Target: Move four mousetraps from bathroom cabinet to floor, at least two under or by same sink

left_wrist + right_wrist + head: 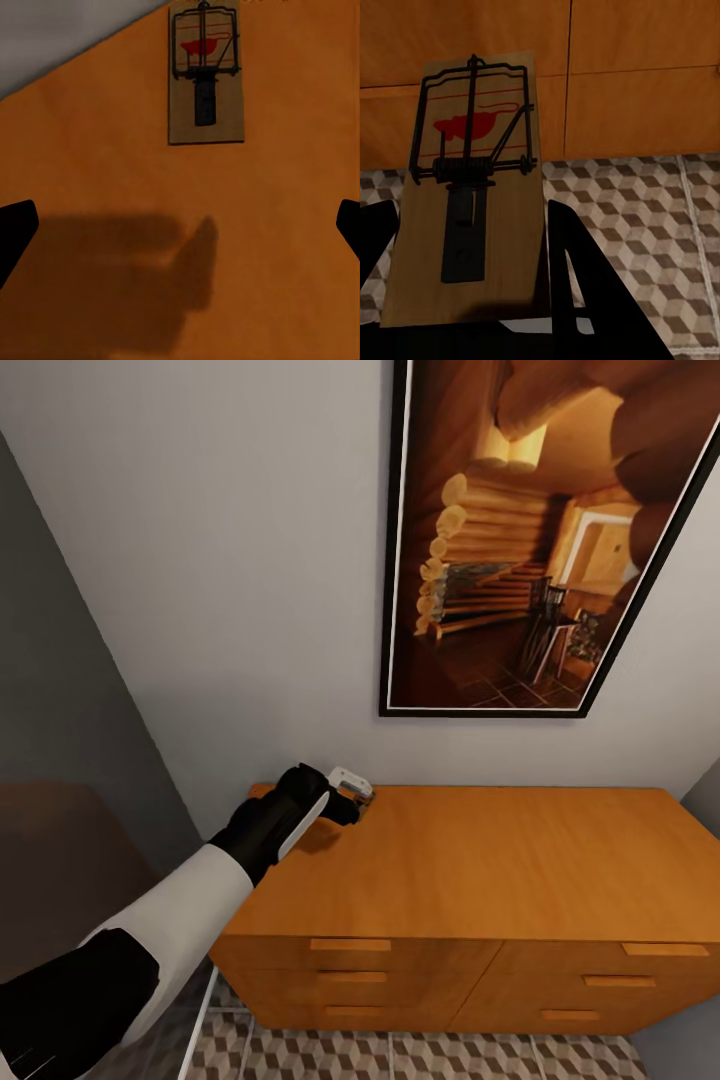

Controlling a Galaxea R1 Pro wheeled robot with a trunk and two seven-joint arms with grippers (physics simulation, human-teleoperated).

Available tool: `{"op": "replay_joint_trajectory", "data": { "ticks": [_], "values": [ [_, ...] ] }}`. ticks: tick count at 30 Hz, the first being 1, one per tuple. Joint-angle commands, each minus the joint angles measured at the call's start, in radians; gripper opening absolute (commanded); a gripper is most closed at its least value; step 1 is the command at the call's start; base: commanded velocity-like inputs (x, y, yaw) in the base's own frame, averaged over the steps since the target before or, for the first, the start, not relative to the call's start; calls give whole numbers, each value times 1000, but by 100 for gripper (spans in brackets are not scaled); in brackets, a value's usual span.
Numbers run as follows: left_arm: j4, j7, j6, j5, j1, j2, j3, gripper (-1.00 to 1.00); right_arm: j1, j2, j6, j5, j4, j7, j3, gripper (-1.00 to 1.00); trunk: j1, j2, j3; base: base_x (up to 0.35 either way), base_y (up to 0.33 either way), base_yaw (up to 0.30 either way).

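One mousetrap (206,82), a small wooden slab with a black wire spring and a red mouse print, lies flat near the back edge of the orange cabinet (500,860) top. My left gripper (180,225) hovers open just short of it, over the cabinet's back left corner, where the left gripper (345,800) shows in the head view. A second mousetrap (472,217) stands clamped between the fingers of my right gripper (472,247), held in front of the drawer fronts and above the cube-patterned bathroom floor (645,217). The bathroom sink is out of view.
A large framed picture (520,540) hangs on the pale wall above the cabinet. The cabinet has drawer fronts (350,975) with slot handles. A strip of bathroom floor (400,1055) shows below them, and a dark wall closes in at the left.
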Motion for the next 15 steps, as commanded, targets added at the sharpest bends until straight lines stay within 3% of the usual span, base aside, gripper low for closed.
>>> {"op": "replay_joint_trajectory", "data": {
  "ticks": [1, 15],
  "values": [
    [-1, -1, 3, 0, -1, 0, -2, 100, -1, 0, -3, -11, 1, 8, 4, -100, 1, -2, -2, 0, 0, 0],
    [-1, -1, 1, 0, -1, 0, -3, 100, -1, 0, -4, -11, 1, 8, 4, -100, 1, -2, -2, 0, 0, 0]
  ]
}}
